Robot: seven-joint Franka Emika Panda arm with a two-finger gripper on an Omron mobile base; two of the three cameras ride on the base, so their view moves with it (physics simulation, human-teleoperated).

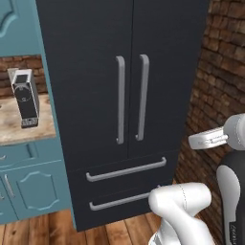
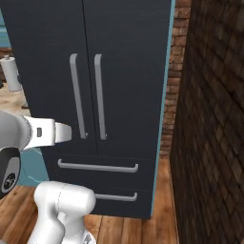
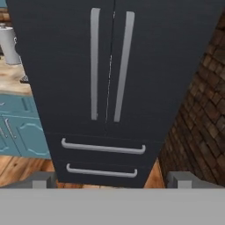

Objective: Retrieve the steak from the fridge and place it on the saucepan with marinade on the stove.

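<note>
Gripper [image 3: 112,179] fingers [image 3: 43,179] stand spread wide at the bottom of the hand view, one tip at lower left and one at lower right, with nothing between them. Past them, filling the middle of that view, stands the fridge [image 3: 110,66], black, both doors closed, its two long silver handles [image 3: 95,61] running upright side by side along the centre seam. Below the doors, two drawers [image 3: 103,151] sit closed, each with a horizontal silver bar.

In the left base view the fridge [image 1: 95,95] takes the centre and upper part of the frame; the white arm [image 1: 182,210] rises at lower right, well apart from the doors. At the left edge a teal cabinet [image 1: 28,186] carries a wooden counter [image 1: 19,124] with a coffee machine [image 1: 26,98] on it. Brick wall [image 1: 220,95] runs down the right side, and wooden floor [image 1: 48,229] shows along the bottom.

In the right base view the fridge [image 2: 119,71] fills the upper left and centre, with the brick wall [image 2: 209,143] at right.
</note>
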